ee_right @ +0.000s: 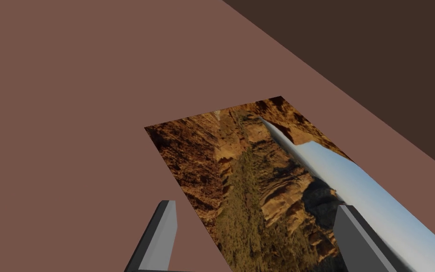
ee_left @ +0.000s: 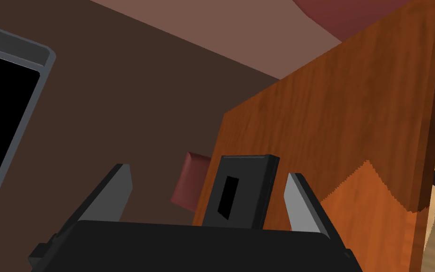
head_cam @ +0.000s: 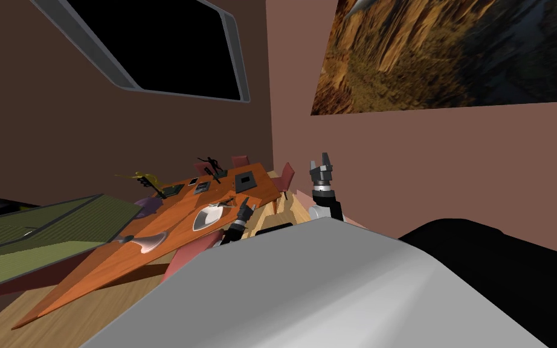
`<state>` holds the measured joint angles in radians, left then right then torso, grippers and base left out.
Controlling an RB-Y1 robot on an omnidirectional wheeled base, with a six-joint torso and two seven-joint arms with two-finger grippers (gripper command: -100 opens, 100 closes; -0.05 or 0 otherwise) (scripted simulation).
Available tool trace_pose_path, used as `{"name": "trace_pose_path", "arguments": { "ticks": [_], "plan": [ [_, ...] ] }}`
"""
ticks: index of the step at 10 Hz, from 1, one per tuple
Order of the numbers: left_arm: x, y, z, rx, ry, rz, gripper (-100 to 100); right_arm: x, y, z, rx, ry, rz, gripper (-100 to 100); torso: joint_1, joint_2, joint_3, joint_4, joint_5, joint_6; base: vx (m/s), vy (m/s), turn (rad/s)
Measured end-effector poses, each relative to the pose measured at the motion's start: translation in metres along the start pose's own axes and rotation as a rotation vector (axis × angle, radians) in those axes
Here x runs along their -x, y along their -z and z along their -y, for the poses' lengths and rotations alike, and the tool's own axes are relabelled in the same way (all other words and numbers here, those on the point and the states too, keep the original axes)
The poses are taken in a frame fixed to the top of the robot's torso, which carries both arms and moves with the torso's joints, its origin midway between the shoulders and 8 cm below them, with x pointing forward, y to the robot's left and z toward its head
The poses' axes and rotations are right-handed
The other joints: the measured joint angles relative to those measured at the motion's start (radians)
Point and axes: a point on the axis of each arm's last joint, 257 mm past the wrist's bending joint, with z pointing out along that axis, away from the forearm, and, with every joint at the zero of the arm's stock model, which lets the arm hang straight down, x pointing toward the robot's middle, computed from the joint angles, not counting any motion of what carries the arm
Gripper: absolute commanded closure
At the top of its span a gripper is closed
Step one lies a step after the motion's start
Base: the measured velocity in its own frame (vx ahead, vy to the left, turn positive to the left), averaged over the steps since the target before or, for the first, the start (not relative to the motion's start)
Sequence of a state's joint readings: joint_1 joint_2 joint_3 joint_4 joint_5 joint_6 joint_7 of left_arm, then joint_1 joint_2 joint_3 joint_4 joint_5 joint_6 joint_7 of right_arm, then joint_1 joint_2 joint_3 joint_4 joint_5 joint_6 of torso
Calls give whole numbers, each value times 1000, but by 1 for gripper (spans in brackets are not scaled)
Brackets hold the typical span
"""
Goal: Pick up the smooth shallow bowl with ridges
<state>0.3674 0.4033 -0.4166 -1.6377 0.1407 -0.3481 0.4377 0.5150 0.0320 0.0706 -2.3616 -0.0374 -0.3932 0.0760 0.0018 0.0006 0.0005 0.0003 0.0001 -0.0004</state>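
Note:
A pale shallow bowl (head_cam: 208, 219) lies on the long orange wooden table (head_cam: 150, 223), near the edge closest to me. A second pale dish (head_cam: 150, 242) rests further along the same table. My left gripper (head_cam: 246, 207) hovers just beside the first bowl, at the table's edge, and it is open with nothing in it. In the left wrist view its fingers (ee_left: 294, 198) stand wide apart, pointing across the table top (ee_left: 353, 141) at a dark flat square item (ee_left: 240, 191). My right gripper (head_cam: 324, 160) is raised off the table toward the wall, open (ee_right: 256, 206) and holding nothing.
The table also carries a dark square item (head_cam: 246, 180), a black figurine (head_cam: 212, 163) and other small dark pieces. Red chairs (head_cam: 284, 178) stand around it, one beyond the far edge (ee_left: 190, 182). A green surface (head_cam: 41, 232) lies to the left.

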Motion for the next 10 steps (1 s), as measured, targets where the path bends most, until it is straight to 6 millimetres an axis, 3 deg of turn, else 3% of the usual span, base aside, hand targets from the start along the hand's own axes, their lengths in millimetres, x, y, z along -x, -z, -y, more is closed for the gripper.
{"name": "trace_pose_path", "arguments": {
  "ticks": [4, 6, 7, 10],
  "plan": [
    [34, 10, -43, 134, 39, 47, -100, 0, 0, 0, 0, 0, 0, 0, 0, -1, -1, 0, 0, 0, 6, 20, -24],
    [63, 22, -74, 211, 51, 89, -100, 0, 0, 0, 0, 0, 0, 0, 2, -2, -1, 0, 1, 0, 14, 39, -17],
    [71, 27, -78, 232, 56, 103, -100, 0, 0, 0, 0, 0, 0, 0, 1, -1, -1, 0, 0, 0, 7, 30, -8],
    [122, 53, -98, 337, 66, 190, -100, 0, 0, 0, 0, 0, 0, 0, 3, -1, -1, 0, 1, 0, 15, 46, -9]
  ]
}}
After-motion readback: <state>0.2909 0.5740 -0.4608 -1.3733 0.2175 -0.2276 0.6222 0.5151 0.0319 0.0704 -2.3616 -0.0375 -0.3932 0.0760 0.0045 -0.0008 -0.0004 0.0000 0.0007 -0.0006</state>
